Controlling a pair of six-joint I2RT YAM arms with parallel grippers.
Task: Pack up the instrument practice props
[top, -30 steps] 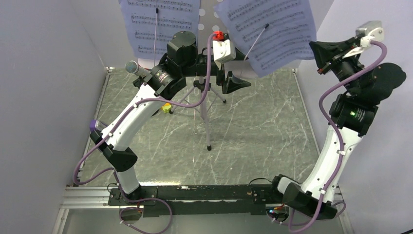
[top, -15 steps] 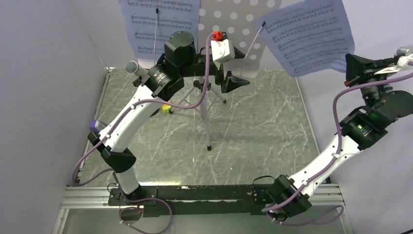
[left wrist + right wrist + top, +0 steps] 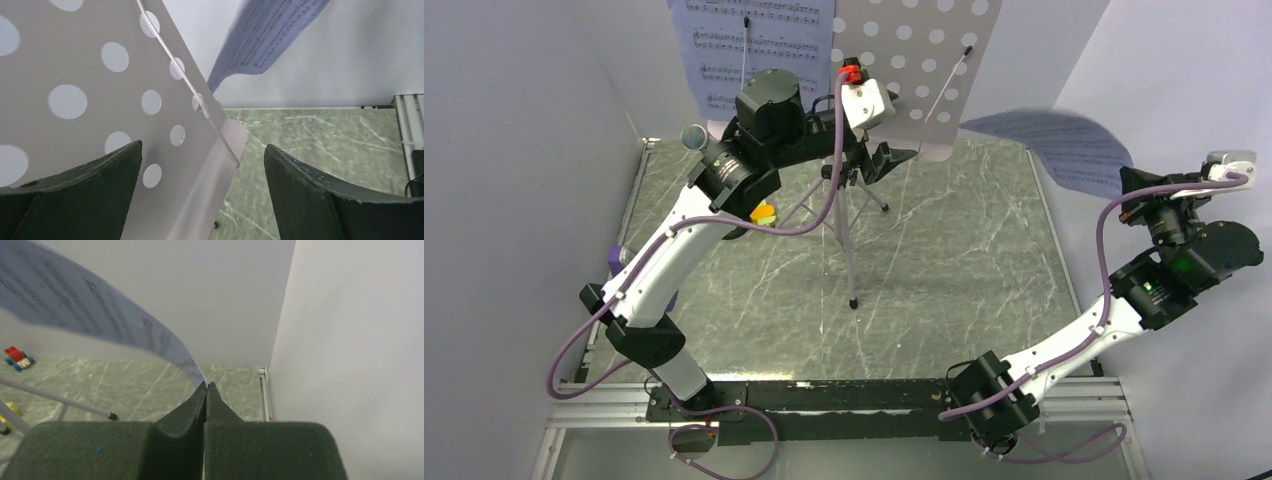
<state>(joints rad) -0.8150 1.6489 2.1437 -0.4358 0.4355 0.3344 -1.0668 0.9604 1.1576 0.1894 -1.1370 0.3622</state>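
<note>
Right gripper (image 3: 206,387) pinches the corner of a music sheet (image 3: 75,310), holding it clear of the stand (image 3: 924,70) at 3 o'clock for packing; left gripper (image 3: 202,150) gapes open facing the stand.

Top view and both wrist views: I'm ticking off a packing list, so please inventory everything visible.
grey perforated metal music stand: one, grey, upright on tripod legs, far middle of table
white sheet-music page on the stand: one, white, stand's left half
loose white sheet-music page: one, white, off the stand, far right
silver microphone: one, silver, far left by the left arm
purple wedge metronome: one, purple, left edge, mostly hidden
small orange-and-yellow-green block: one, left of the tripod legs
small red-and-blue object: one, on table, too small to identify
green marbled table: one, green
left gripper: black, open at the stand's lower edge
right gripper: black, shut on the loose page
</note>
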